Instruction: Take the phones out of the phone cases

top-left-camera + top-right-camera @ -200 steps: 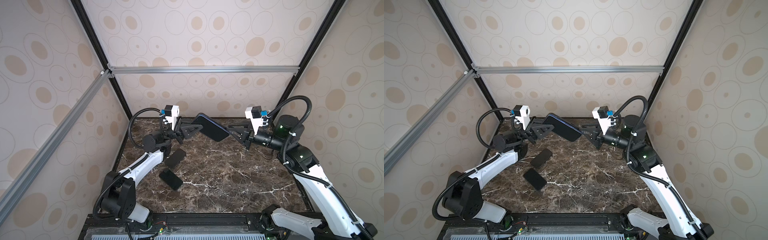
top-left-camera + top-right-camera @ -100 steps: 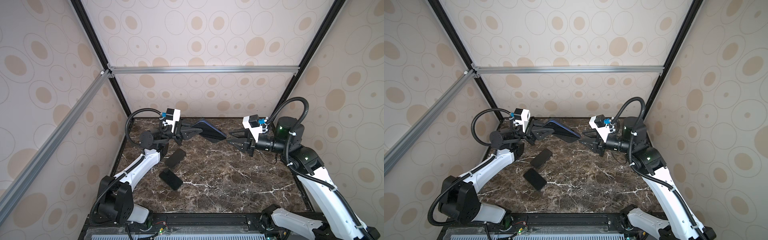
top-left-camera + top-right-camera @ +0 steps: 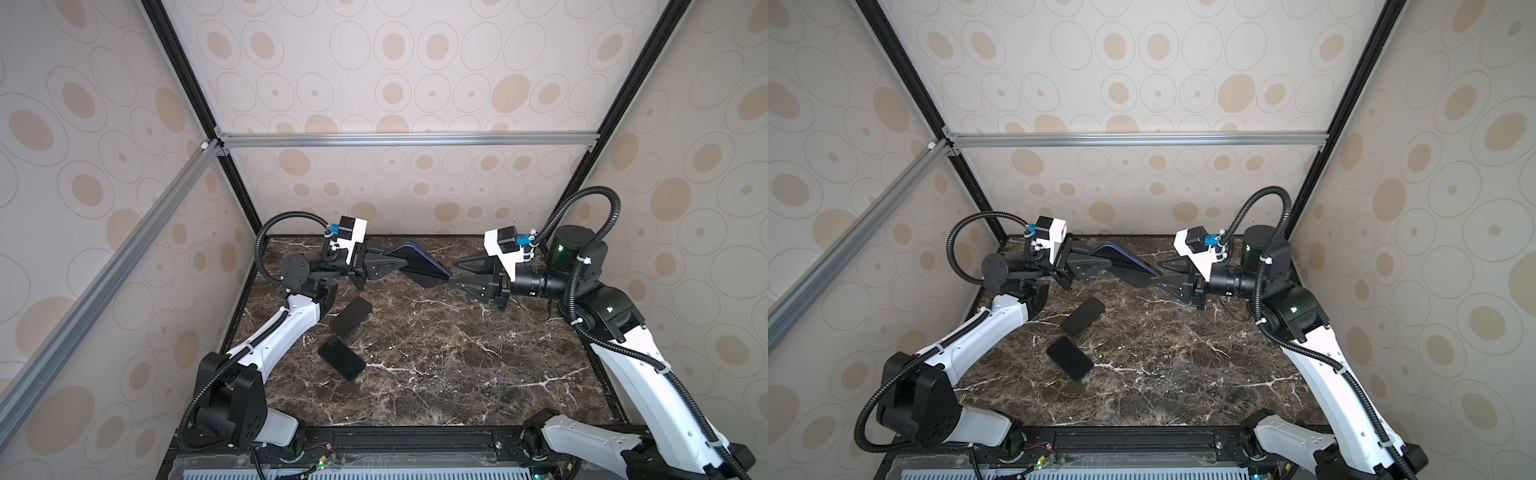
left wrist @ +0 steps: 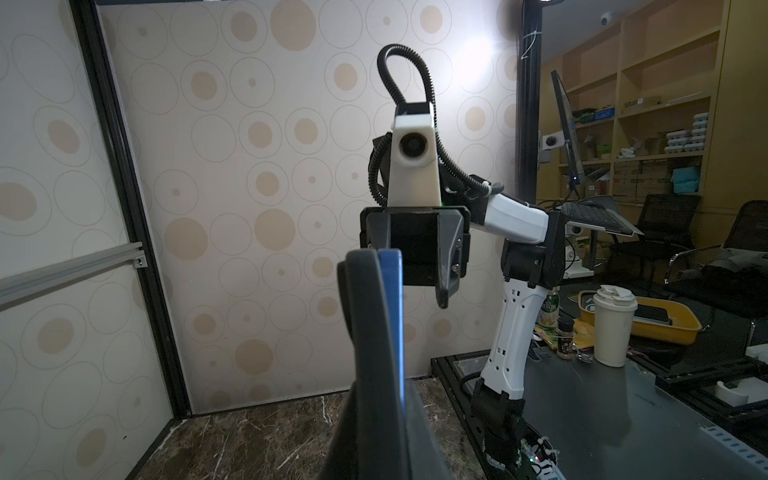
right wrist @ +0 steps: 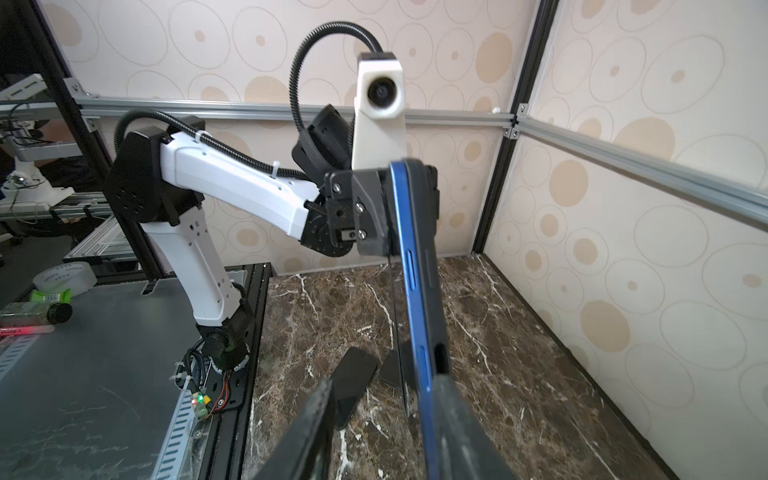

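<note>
Left claw (image 3: 399, 264): jaws together, clamped on one end of the phone case (image 5: 429, 266). It holds the case in the air, on edge and tilted, well above the marble table (image 3: 457, 365). The phone (image 5: 409, 266), blue-rimmed, sits in the case. I cannot tell whether the end away from this claw has begun to lift out. Directly below the left claw two dark slabs lie on the table, one (image 3: 352, 316) and another (image 3: 341, 358) just beside it; I cannot tell whether they are phones or empty cases. Right claw (image 3: 452, 274): jaws apart, straddling the free end of the phone. In the right wrist view one finger stands close against the case side and the other stands clear of the screen side, so nothing is gripped there yet.

Risks as judged from here:
- If the right claw closes across case and phone together, pulling would only tug the whole assembly against the left claw and nothing would separate.
- The left claw bites near one end only, so a sideways pull or twist could lever the case out of its jaws.
- A released phone would fall onto the marble or the slabs beneath.
- The right claw reaches only the very tip, so a pinch there might skate off the rounded edge.
</note>
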`<state>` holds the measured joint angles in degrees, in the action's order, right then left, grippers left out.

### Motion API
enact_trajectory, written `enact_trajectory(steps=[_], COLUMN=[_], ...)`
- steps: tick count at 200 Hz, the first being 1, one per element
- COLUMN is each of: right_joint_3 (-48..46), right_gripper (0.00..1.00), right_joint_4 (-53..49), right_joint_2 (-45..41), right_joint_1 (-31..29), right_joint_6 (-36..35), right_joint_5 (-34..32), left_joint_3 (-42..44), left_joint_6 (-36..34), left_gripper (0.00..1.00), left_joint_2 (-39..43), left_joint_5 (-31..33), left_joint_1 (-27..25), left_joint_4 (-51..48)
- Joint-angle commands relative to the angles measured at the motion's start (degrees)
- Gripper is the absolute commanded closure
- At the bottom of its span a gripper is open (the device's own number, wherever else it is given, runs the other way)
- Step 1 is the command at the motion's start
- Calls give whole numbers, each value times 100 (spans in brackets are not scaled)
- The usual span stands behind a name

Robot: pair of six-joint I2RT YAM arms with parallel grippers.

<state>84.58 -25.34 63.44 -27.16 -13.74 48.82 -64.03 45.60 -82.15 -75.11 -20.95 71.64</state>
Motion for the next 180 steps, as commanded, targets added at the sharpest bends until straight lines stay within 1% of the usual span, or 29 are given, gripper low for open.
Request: enact_trajectory(steps=[1, 41, 63, 99, 156, 180], right_joint_3=[259, -30, -119, -266, -313, -327], right_gripper=[59, 59, 59, 60, 60, 60], right_joint_4=[-284, -563, -841, -910, -1016, -1007], right_joint_2=[140, -115, -131, -167, -185, -159], right_joint_1=[-199, -215, -220, -220, -224, -224], right_joint_6=[-491, -706, -826, -953, -1097, -1087], right_joint_5=[-47, -265, -438, -795, -1107, -1116], left_joint_3=[-286, -364, -391, -358, -346, -336], left_joint_6=[-640, -1167, -1053, -775, -712, -613], left_gripper=[100, 100, 100, 100, 100, 100], left_joint_2=[322, 463, 461, 469, 517, 507], left_joint_5=[105, 163, 122, 68, 41, 3], left_joint_1=[-6, -6, -6, -9, -14, -9], left_joint_4=[-472, -1101, -955, -570, -480, -365])
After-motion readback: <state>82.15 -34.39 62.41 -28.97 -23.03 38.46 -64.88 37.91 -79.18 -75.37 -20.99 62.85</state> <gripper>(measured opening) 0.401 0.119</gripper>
